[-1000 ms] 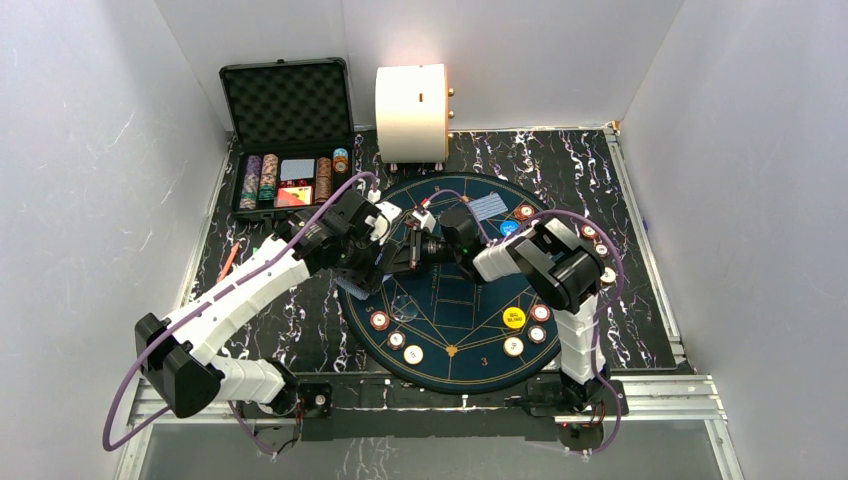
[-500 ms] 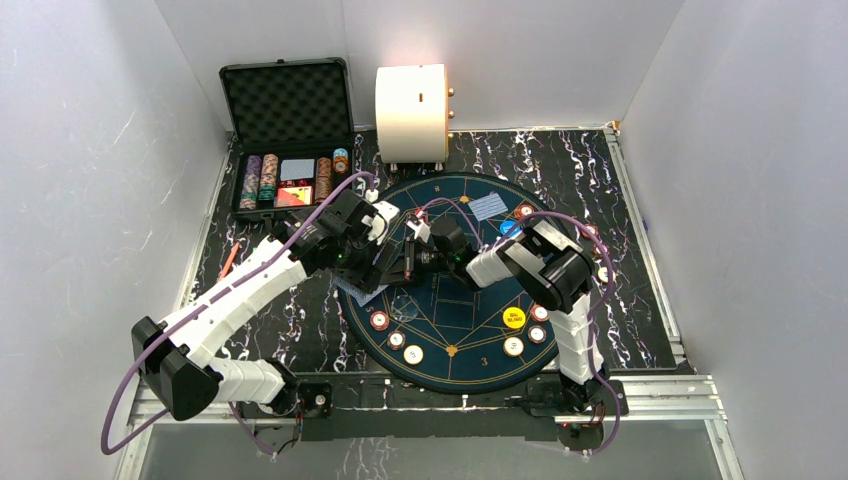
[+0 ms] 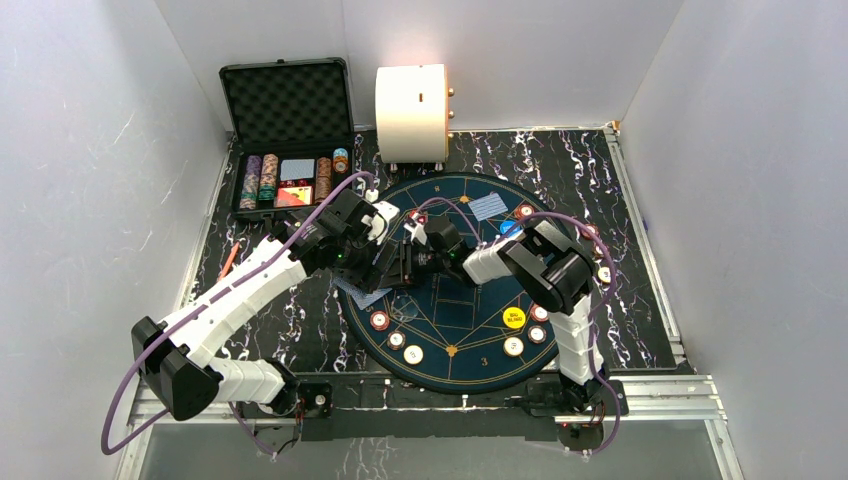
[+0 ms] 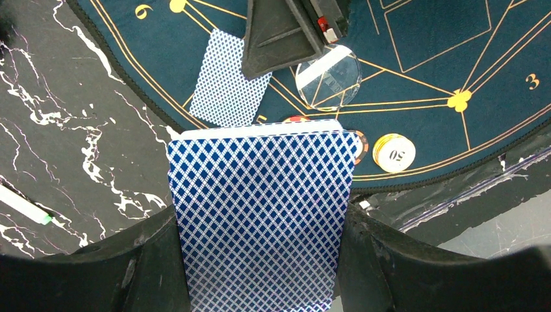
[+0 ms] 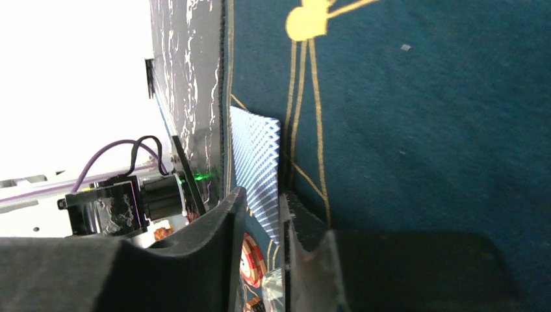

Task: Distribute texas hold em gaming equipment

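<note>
My left gripper (image 3: 383, 270) is shut on a deck of blue-backed cards (image 4: 260, 214), held above the left rim of the round blue mat (image 3: 450, 300). One blue-backed card (image 4: 227, 88) lies flat across that rim. My right gripper (image 3: 406, 262) is right beside the left one, and its dark fingers (image 4: 279, 39) hang over the lying card. In the right wrist view its jaws (image 5: 260, 201) stand narrowly apart and empty; the card (image 5: 255, 156) and a red-and-white chip (image 5: 250, 260) show through the gap. Chips (image 3: 397, 339) lie along the mat's near-left edge.
More chips (image 3: 538, 324) and a yellow button (image 3: 513, 318) lie near right. A blue button (image 3: 509, 227) and a card (image 3: 485, 206) lie far right. A clear disc (image 4: 328, 78) lies on the mat. The black case (image 3: 290, 100) and cream cylinder (image 3: 412, 100) stand behind.
My right gripper has moved left, close against the left gripper. The left gripper with the deck has shifted slightly. The lying card has not moved.
</note>
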Controlling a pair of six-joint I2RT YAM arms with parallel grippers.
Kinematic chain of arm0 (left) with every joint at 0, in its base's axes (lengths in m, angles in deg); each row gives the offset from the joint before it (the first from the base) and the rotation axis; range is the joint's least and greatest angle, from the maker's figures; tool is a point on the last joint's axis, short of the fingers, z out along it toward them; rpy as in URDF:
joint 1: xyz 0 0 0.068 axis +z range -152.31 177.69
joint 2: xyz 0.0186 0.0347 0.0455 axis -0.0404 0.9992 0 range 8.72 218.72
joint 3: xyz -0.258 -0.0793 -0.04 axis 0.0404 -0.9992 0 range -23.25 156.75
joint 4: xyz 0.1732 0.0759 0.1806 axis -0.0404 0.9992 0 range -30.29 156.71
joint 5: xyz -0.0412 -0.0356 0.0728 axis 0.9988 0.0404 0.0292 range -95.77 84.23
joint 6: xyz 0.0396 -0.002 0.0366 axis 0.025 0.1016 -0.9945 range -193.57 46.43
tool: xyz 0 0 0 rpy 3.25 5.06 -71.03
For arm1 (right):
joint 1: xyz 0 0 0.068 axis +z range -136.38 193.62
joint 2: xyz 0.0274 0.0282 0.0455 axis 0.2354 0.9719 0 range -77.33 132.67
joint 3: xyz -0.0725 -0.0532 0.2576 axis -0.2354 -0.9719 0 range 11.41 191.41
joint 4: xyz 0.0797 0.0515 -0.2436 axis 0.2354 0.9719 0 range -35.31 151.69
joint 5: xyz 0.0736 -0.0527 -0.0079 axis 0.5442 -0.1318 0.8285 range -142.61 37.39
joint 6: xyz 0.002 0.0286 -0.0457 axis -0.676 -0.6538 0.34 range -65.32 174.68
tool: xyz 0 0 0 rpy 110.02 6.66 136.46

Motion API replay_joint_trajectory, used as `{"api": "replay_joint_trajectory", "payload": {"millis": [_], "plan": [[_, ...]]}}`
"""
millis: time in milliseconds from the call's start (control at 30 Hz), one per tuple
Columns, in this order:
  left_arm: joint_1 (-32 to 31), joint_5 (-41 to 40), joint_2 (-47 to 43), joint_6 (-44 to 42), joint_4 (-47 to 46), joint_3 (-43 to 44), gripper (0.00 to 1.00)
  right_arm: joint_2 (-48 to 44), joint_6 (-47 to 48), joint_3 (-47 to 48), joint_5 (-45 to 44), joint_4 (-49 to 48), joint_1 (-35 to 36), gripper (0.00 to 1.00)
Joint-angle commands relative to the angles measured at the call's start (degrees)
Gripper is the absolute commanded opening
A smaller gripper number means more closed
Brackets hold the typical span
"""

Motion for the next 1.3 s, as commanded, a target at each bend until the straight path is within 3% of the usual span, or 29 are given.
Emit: {"api": "replay_joint_trajectory", "payload": {"millis": [0, 133, 233, 467, 567, 667, 867, 967, 1267], "plan": [[0.2, 1.2, -2.7, -0.5, 0.2, 1.1, 0.00, -3.2, 5.4, 4.3, -2.8, 9.7, 0.2, 0.40], [0.2, 1.2, -2.9, -0.5, 0.2, 0.7, 0.00, -6.0, 7.6, 7.0, -4.5, 19.4, 0.0, 0.58], [0.2, 1.3, -2.9, -0.6, 0.4, 0.6, 0.00, -9.3, 9.9, 9.0, -4.9, 29.7, -1.4, 0.64], [0.2, 3.6, -0.9, -1.7, 0.4, 0.8, 0.00, -26.8, 20.7, 5.8, -7.1, 48.2, -9.7, 0.83], [0.2, 5.3, 0.3, -2.5, -0.2, 0.5, 0.00, -31.3, 20.2, 1.0, 1.5, 45.4, -15.8, 0.89], [-0.2, 6.4, 1.6, -3.3, -0.5, 1.0, 0.00, -30.9, 19.2, 2.5, 8.8, 44.3, -16.0, 0.92], [-1.7, 6.2, 2.4, -3.5, -1.8, 1.9, 0.00, -32.5, 6.8, -0.9, 17.1, 27.4, -15.9, 0.95], [-2.6, 6.7, 2.9, -3.2, -2.6, 1.9, 0.00, -31.0, 1.3, -2.0, 19.4, 20.7, -14.1, 0.95], [-3.8, 7.6, 3.8, -2.8, -3.8, 2.8, 0.00, -28.2, -2.6, -1.4, 18.1, 15.6, -9.0, 0.92]]}}
